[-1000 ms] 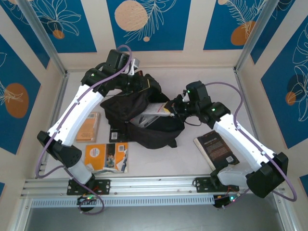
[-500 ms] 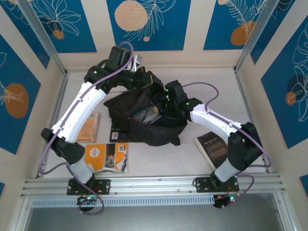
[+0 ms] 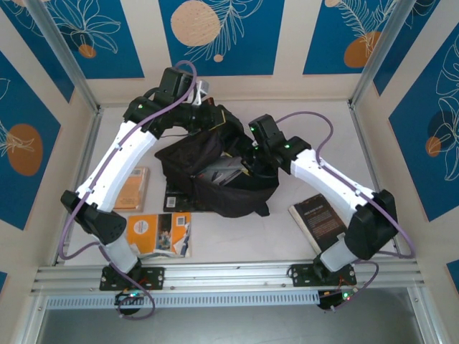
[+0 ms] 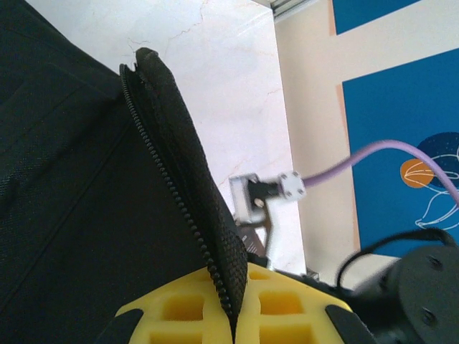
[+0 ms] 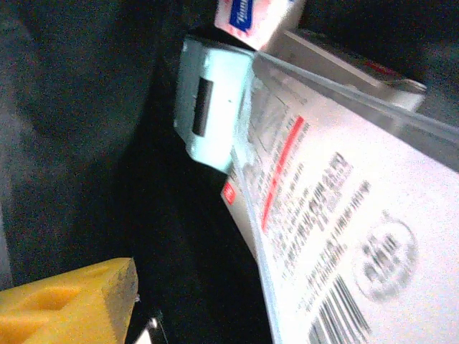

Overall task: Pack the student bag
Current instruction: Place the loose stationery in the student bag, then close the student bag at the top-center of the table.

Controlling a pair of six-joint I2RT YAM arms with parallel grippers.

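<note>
The student bag (image 3: 215,199), a large black soft backpack, lies in the middle of the table with its mouth held open. My left gripper (image 3: 224,127) is at the bag's far rim. Its yellow pads (image 4: 193,308) are shut on the zipper edge (image 4: 179,186) and hold it up. My right gripper (image 3: 248,160) reaches into the opening from the right. Inside the bag (image 5: 64,107), one yellow finger (image 5: 79,304) stands well apart from a white printed pack (image 5: 337,236), with dark space between them. A pale mint item (image 5: 208,107) lies deeper in.
A dark book with gold print (image 3: 321,221) lies right of the bag under my right arm. An orange book (image 3: 133,188) and a colourful booklet (image 3: 159,234) lie to the left. Metal frame posts and patterned walls close in the table.
My right arm swung left from beside the bag into its opening, carrying the white pack, and its jaws opened. The left gripper kept its hold on the rim.
</note>
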